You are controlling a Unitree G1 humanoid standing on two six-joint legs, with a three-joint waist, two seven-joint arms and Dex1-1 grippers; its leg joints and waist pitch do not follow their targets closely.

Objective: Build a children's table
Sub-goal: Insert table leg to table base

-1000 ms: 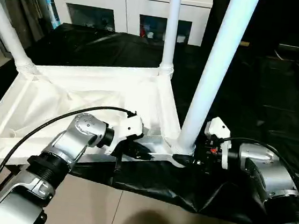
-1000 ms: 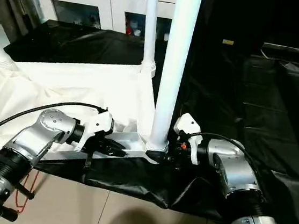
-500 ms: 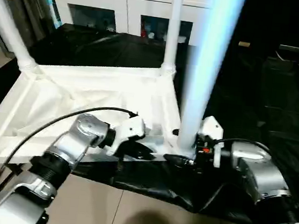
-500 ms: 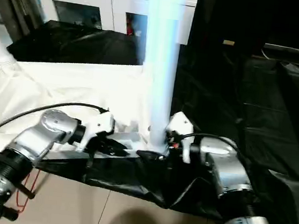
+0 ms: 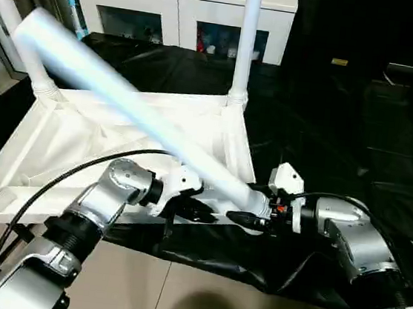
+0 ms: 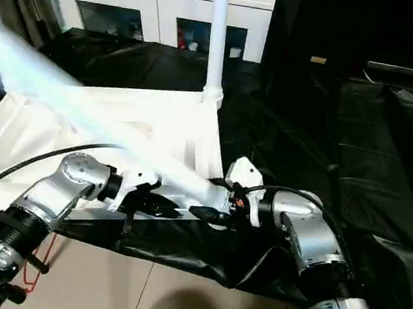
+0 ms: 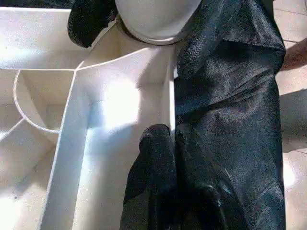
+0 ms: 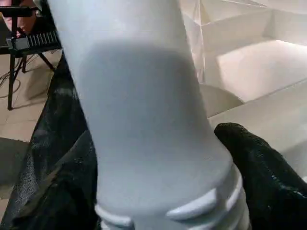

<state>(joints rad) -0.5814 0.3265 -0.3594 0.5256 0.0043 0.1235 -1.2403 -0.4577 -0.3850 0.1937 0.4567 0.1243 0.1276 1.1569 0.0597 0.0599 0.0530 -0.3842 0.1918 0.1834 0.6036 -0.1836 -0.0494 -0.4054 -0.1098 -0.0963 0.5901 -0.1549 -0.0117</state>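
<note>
Upturned white tabletop (image 5: 81,140) on black sheet (image 5: 328,138), left gripper (image 7: 165,139) pinched shut on its near rim, right gripper (image 5: 251,219) apparently clasping the tilted, blurred leg (image 5: 137,109) by its base.

Silver jointed forearms – black cable looped over the left arm (image 5: 104,202), white wrist housings, black two-finger grippers, red marking by right wrist.
</note>
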